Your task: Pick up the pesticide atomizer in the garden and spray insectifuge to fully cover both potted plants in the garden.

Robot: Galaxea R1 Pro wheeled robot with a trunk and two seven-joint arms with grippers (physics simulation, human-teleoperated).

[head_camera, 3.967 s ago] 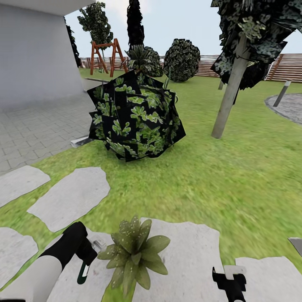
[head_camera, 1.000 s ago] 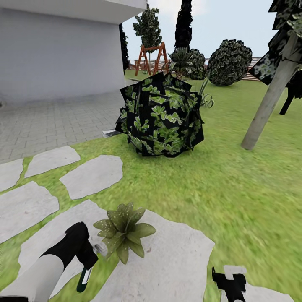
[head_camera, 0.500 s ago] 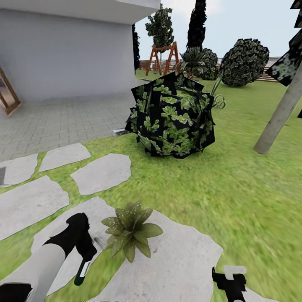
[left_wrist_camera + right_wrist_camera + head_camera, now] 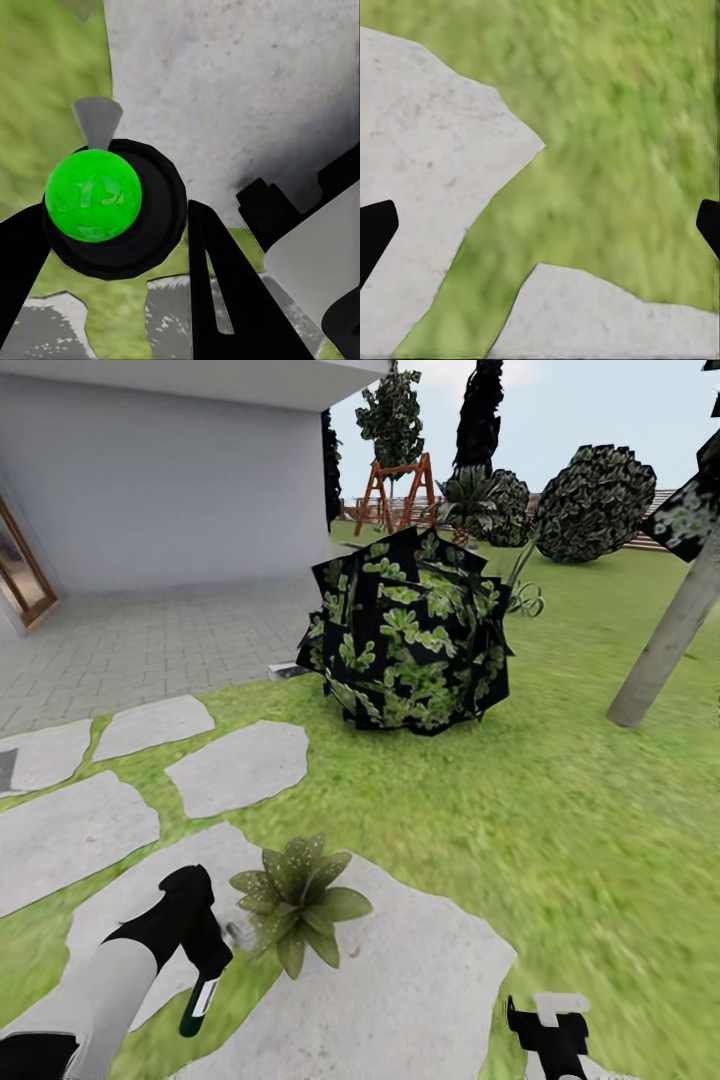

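The left gripper (image 4: 205, 960) is holding the spray bottle (image 4: 198, 1000) with its jaws clamped on it, the bottle hanging downward over the edge of a stepping stone (image 4: 400, 980), just beside a small potted plant (image 4: 297, 900) sitting on that stone. In the left wrist view the bottle (image 4: 112, 206) is showing end-on between the dark fingers (image 4: 225, 292), its bright green end facing the camera. The right gripper (image 4: 545, 1025) is hovering over grass and stone with its jaws spread wide apart, holding nothing, well apart from the bottle.
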